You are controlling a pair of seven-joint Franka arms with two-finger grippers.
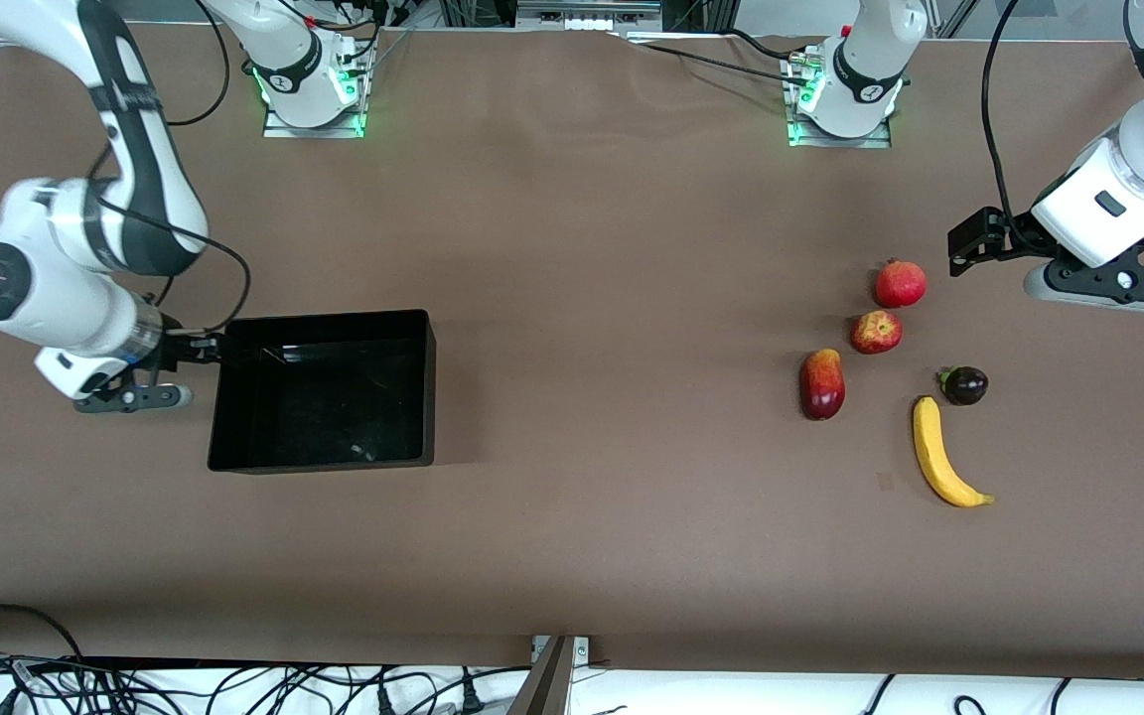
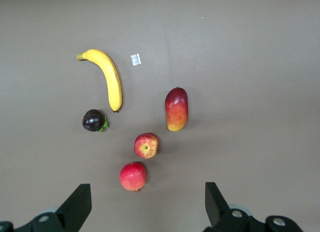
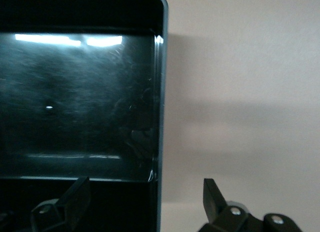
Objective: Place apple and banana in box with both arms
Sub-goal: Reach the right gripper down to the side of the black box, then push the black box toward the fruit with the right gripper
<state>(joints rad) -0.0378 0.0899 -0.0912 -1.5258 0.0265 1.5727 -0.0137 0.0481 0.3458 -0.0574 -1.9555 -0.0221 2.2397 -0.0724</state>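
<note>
The apple (image 1: 876,332) lies among the fruits at the left arm's end of the table, and shows in the left wrist view (image 2: 146,145). The yellow banana (image 1: 941,455) lies nearer the front camera than the apple (image 2: 107,77). The black box (image 1: 334,397) stands toward the right arm's end, with nothing in it (image 3: 80,91). My left gripper (image 1: 969,243) is open and empty over the table, beside the fruits (image 2: 148,207). My right gripper (image 1: 197,347) is open at the box's corner; its jaws stand on either side of the wall (image 3: 145,192).
A plain red crowned fruit (image 1: 900,283) lies closest to my left gripper (image 2: 133,176). An elongated red-yellow fruit (image 1: 822,383) and a dark purple fruit (image 1: 964,384) lie beside the apple and banana. A small white scrap (image 2: 135,59) lies near the banana.
</note>
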